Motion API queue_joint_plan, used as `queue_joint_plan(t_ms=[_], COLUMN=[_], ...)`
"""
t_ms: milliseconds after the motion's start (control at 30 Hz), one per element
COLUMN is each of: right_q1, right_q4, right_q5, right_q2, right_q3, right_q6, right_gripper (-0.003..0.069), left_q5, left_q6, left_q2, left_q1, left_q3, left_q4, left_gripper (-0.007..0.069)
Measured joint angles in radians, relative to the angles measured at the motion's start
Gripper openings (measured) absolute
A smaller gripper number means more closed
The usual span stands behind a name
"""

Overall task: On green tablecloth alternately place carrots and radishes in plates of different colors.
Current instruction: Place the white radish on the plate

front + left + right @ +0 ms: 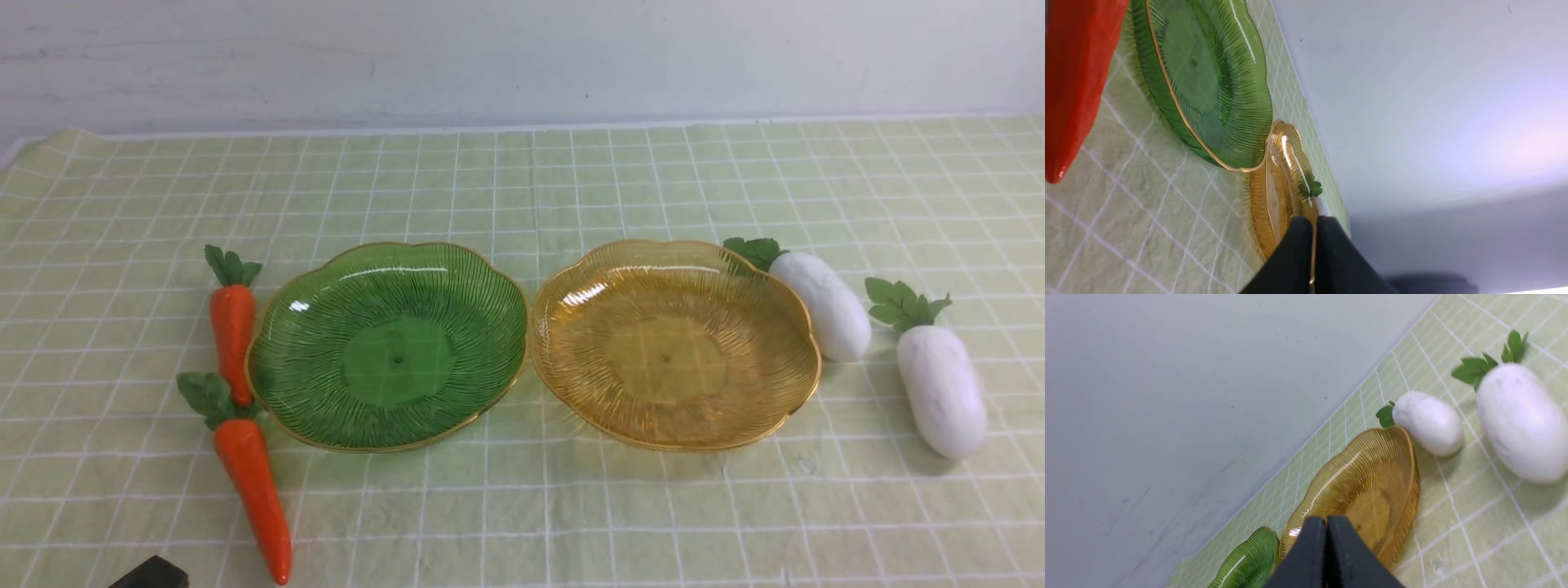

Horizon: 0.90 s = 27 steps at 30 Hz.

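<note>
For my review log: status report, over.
Left pincer, right pincer shut, empty. Green plate, amber plate bare. Near carrot, far carrot, near radish, far radish on the cloth. Nothing in the way.

You can count two orange carrots (233, 327), two white radishes (824, 304), one green plate (388, 359), one yellow plate (673, 351) and one green tablecloth (522, 188)

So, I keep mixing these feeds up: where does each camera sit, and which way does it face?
Front view: between the arms, facing forward over the green plate and amber plate; only a dark robot part shows.
Left wrist view: beside a carrot, facing across both plates; shut left fingers show.
Right wrist view: facing the amber plate and radishes; shut right fingers show.
Shared: both wrist views catch both plates.
</note>
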Motion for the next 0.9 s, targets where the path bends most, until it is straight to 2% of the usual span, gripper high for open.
queue_joint_plan(t_ms=[133,233,267,400,533,733,900], right_q1=[0.000,0.000,0.000,0.000,0.000,0.000,0.000], right_q4=[-0.100,-0.154,-0.194,-0.289,-0.410,-0.532,-0.590], right_q5=[-0.018,0.007,0.077,0.300,0.446,0.473,0.408], right_q2=[0.004,0.056,0.144,0.409,0.688,1.014,1.198], right_q3=[-0.150,-0.229,-0.283,-0.366,-0.449,-0.615,-0.713], right_q6=[-0.193,-0.255,-0.274,-0.280,-0.234,-0.183,-0.169], right_gripper=[-0.0015,-0.0015,-0.0015,-0.0015,-0.0015,0.0005,0.0083], left_q5=[0.056,0.119,0.217,0.458,0.586,0.589,0.576], left_q6=[0.167,0.257,0.328,0.449,0.529,0.617,0.631], left_q2=[0.032,0.109,0.210,0.480,0.731,0.985,1.056], left_q1=[0.000,0.000,0.000,0.000,0.000,0.000,0.000], left_q3=[-0.120,-0.191,-0.232,-0.314,-0.393,-0.489,-0.518], left_q4=[0.003,0.022,0.061,0.185,0.292,0.325,0.325], left_gripper=[-0.0005,-0.0005,-0.0005,-0.0005,-0.0005,-0.0005,-0.0005])
